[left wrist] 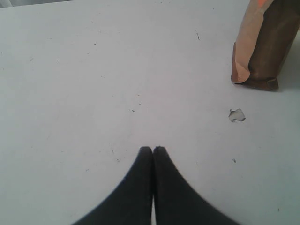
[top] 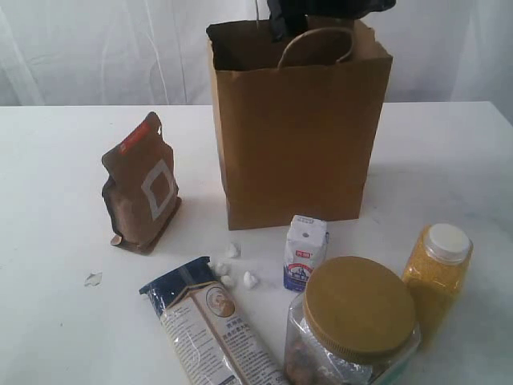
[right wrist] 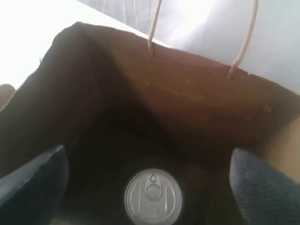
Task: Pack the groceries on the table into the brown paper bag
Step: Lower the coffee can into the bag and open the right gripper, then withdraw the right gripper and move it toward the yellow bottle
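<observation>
the right pincer [right wrist: 147, 155] hangs released, jaws wide, in the mouth of the bag [top: 296, 136]; the can [right wrist: 153, 197] stands upright on the bag's floor. pulling out, a wide jaw could snag a handle [top: 321, 32] and tip the bag onto the carton [top: 304, 253]. the left pincer [left wrist: 153, 152] is clenched on nothing, over the table [left wrist: 70, 70].

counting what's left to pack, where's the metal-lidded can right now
The metal-lidded can stands upright on the bottom of the brown paper bag, seen only in the right wrist view looking down into the bag.
</observation>
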Controlling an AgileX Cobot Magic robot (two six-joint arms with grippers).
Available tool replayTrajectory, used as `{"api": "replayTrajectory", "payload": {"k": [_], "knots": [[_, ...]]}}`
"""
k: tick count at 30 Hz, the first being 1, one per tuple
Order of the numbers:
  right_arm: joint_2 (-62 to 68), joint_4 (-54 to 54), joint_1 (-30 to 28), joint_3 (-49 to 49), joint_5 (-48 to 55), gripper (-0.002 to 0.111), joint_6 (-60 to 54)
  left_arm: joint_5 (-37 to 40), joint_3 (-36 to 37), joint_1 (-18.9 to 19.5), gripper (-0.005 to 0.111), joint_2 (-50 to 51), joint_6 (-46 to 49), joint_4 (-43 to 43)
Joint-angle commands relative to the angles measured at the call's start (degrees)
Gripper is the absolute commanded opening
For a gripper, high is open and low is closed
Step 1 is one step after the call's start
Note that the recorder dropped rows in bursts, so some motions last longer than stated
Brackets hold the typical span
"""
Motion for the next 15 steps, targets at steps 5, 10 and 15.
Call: {"api": "replayTrajectory", "payload": {"k": [5, 10, 15], "knots": [[-4.11, -0.08, -0.10, -0.45, 9.99, 0.086, 0.21, 0.01, 0.19, -0.33, 0.000, -0.17, -0.54, 0.02], [-9.67, -0.20, -0.10, -0.58, 10.55, 0.086, 0.21, 0.01, 0.19, -0.33, 0.000, -0.17, -0.54, 0.02], [-15.91, -6.02, -0.10, -0.58, 15.31, 0.085, 0.21, 0.01, 0.19, -0.33, 0.000, -0.17, -0.54, 0.02]]}}
